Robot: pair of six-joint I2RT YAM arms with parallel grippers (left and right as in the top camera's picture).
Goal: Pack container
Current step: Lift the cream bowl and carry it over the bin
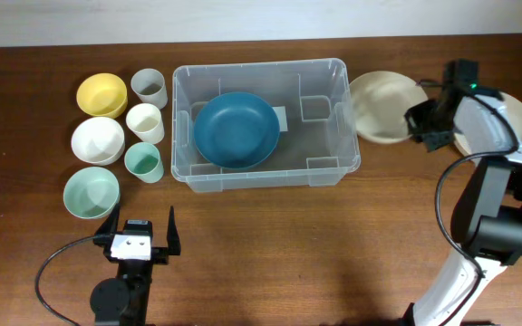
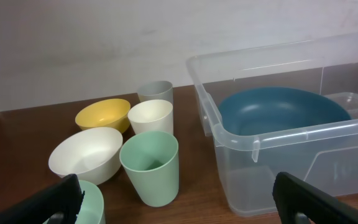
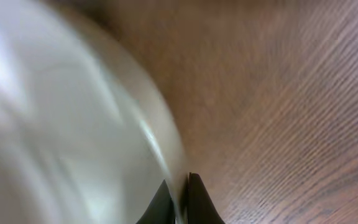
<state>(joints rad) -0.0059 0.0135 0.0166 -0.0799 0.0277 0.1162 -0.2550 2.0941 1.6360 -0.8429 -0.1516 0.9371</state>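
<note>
While only 1 blue bowl (image 1: 236, 129) sits in the container (image 1: 263, 65), 3 bowls (image 1: 98, 139) and 3 cups (image 1: 144, 122) wait outside; right gripper (image 3: 179, 199) clamped on plate (image 1: 383, 104) rim, left gripper (image 1: 141, 223) fingers apart.

My rig's left arm (image 1: 116, 294) is black, the left gripper (image 1: 140, 228) bearing a white block (image 1: 134, 241) between two dark fingers (image 1: 173, 231); my right arm (image 1: 501, 213) joins black housings to a white lower link (image 1: 451, 281), black cables (image 1: 441, 204) looping alongside both.
</note>
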